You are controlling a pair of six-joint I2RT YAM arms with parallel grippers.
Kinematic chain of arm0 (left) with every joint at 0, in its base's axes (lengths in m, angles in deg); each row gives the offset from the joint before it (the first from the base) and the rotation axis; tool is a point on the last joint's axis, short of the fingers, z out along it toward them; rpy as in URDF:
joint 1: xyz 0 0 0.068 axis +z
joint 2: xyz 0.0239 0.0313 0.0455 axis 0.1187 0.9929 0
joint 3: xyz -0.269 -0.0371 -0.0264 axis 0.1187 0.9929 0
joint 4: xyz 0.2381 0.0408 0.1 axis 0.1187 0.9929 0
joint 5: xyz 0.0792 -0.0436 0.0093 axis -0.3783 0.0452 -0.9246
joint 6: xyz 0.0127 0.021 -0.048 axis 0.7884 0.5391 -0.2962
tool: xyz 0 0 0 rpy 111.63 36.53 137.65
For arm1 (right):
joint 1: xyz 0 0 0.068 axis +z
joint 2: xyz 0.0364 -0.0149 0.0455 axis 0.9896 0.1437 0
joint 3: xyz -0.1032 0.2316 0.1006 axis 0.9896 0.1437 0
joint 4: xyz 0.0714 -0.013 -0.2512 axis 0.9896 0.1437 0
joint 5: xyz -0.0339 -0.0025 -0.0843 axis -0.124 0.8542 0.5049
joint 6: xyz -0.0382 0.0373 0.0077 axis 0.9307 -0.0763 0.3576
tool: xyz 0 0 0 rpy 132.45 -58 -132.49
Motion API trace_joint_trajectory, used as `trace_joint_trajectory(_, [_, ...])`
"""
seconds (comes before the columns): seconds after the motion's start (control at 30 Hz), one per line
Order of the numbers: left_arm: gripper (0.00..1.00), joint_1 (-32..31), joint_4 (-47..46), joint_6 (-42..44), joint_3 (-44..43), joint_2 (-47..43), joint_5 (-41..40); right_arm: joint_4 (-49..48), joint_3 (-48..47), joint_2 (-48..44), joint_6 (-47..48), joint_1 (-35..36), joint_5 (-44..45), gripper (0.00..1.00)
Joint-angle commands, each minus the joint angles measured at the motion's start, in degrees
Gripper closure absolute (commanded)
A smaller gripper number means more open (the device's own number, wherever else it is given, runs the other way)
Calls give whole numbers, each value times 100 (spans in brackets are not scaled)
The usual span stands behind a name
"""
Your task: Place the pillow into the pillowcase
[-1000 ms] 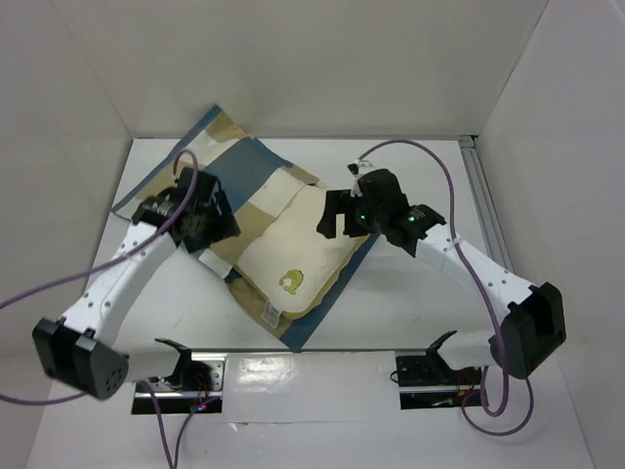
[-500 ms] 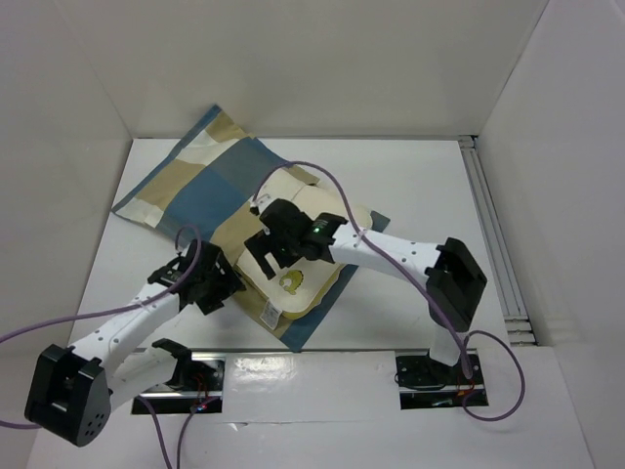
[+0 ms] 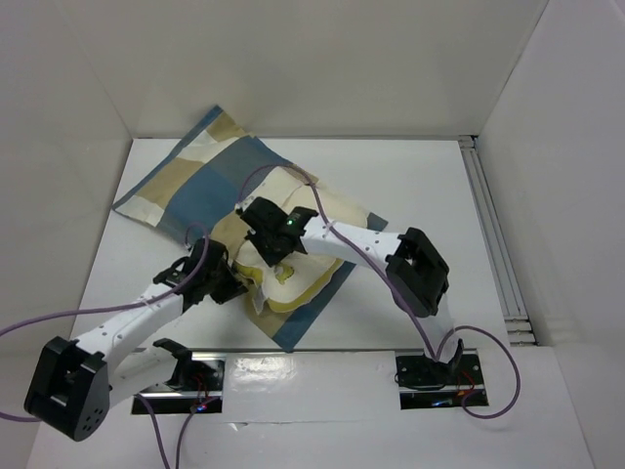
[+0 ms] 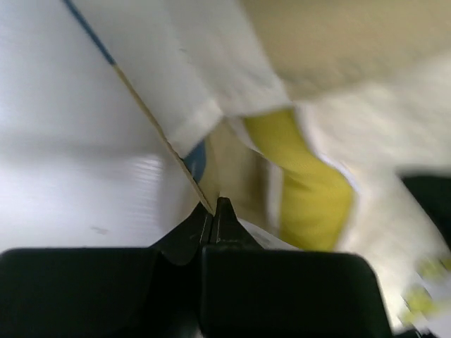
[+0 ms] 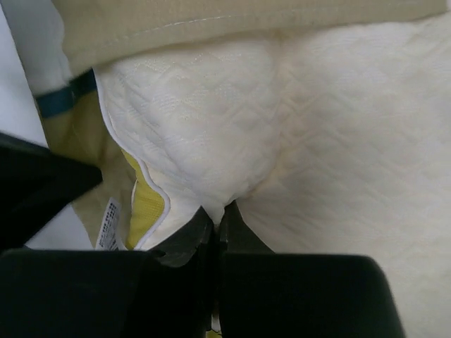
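The blue, tan and cream checked pillowcase [image 3: 200,181] lies flat at the back left of the table. The cream pillow [image 3: 311,277] lies over its near right part, with its near-left corner bunched up. My right gripper [image 3: 272,262] is shut on a pinched fold of the quilted pillow [image 5: 282,127], beside the white tag [image 5: 109,222]. My left gripper [image 3: 237,286] is shut on the thin edge of the pillowcase [image 4: 176,84], just left of the pillow's yellow side [image 4: 306,186]. In the left wrist view the edge runs straight into the closed jaw tips.
White walls enclose the table on three sides. An aluminium rail [image 3: 493,234] runs along the right edge. Purple cables [image 3: 293,171] loop over the fabric from both arms. The arm mounts [image 3: 430,371] sit at the near edge.
Both arms swung in to the pillow's near-left corner and both grippers went from open to shut. That corner of the pillow is now lifted and crumpled.
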Motion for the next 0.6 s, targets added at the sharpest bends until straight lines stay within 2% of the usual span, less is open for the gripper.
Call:
trace_joint_trajectory(0.0, [100, -193, -365, 243, -675, -483, 470, 13, -1118, 3, -145, -299, 33, 100])
trace_joint_trajectory(0.07, [100, -351, -365, 452, -1273, -553, 795, 127, -1976, -163, -145, -431, 121, 100])
trace_joint_trajectory(0.2, [100, -483, -365, 463, -1977, -711, 1165, 303, -2694, -366, -206, -432, 25, 100])
trace_joint_trajectory(0.27, [100, -649, -549, 393, -1813, -834, 1384, -29, -2310, -445, -207, -362, -107, 100])
trace_joint_trajectory(0.3, [100, -711, -663, 279, -1680, -905, 1446, -231, -1646, -446, -372, -431, -360, 100])
trace_joint_trajectory(0.4, [100, -1071, -1164, -2, -969, -1195, 1736, -1092, -580, 122, -811, -817, -1316, 100])
trace_joint_trajectory(0.5, [100, -1544, -1253, -214, -346, -1677, 1736, -1437, -295, 625, -1085, -994, -1758, 100])
trace_joint_trajectory(0.57, [100, -1791, -1105, -355, -46, -2054, 1736, -1700, -102, 539, -1147, -1047, -1821, 100])
